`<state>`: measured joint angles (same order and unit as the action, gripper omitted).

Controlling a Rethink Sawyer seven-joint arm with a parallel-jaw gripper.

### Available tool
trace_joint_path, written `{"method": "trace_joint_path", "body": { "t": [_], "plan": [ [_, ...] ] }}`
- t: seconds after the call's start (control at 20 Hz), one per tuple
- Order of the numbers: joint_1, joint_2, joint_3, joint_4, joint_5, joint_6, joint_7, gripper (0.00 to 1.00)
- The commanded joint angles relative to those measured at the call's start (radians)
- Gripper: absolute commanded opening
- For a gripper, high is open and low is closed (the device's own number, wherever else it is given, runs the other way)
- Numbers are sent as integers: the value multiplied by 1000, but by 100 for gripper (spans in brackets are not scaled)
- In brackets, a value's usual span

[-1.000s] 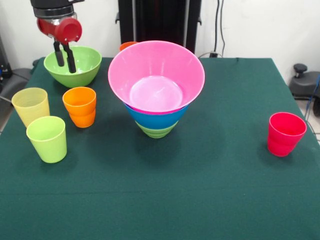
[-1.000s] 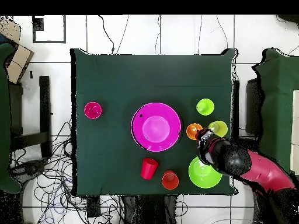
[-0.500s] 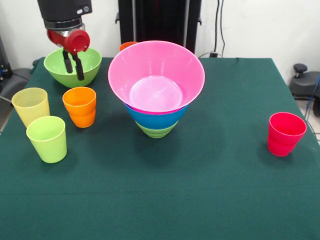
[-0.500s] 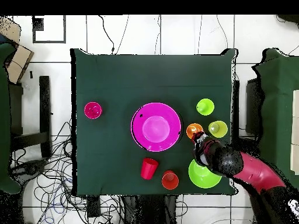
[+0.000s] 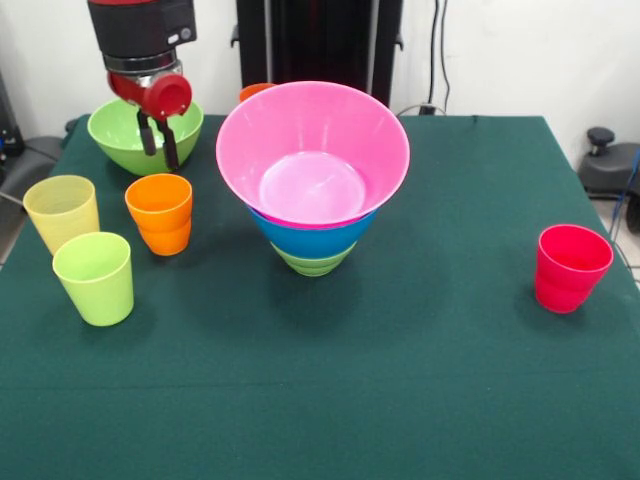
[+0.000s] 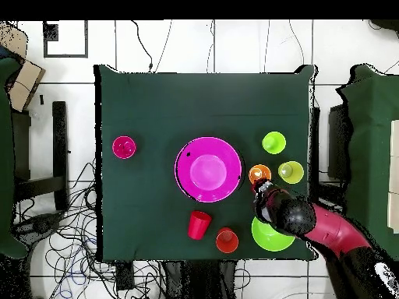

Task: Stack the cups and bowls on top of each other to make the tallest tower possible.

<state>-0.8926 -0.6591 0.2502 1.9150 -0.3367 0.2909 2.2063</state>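
Gripper (image 5: 160,147) shifted rightward in front view, from over light green plastic bowl (image 5: 120,135) toward orange plastic cup (image 5: 159,213). Fingers slightly parted, empty. Cup upright directly below and nearer camera. Tower (image 5: 312,180): pink bowl topmost, at table centre.

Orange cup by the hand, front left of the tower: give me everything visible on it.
The orange cup is a small glossy plastic tumbler, tapering toward its base, with a ridge around the middle that may be the rim of a second cup nested in it. It stands upright, mouth up and empty, on the green cloth. Nothing touches it: the pale yellow cup and lime green cup stand apart beside it. The hand hangs above and behind it, fingers open, in front of the green bowl; overhead the cup shows beside the arm.
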Motion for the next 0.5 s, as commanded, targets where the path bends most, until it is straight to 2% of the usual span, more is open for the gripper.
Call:
{"method": "trace_joint_path", "body": {
  "t": [0.05,0.5],
  "plan": [
    [52,38,-45,-30,-69,-46,30,100],
    [50,30,-62,-25,-56,-21,14,100]
  ]
}}
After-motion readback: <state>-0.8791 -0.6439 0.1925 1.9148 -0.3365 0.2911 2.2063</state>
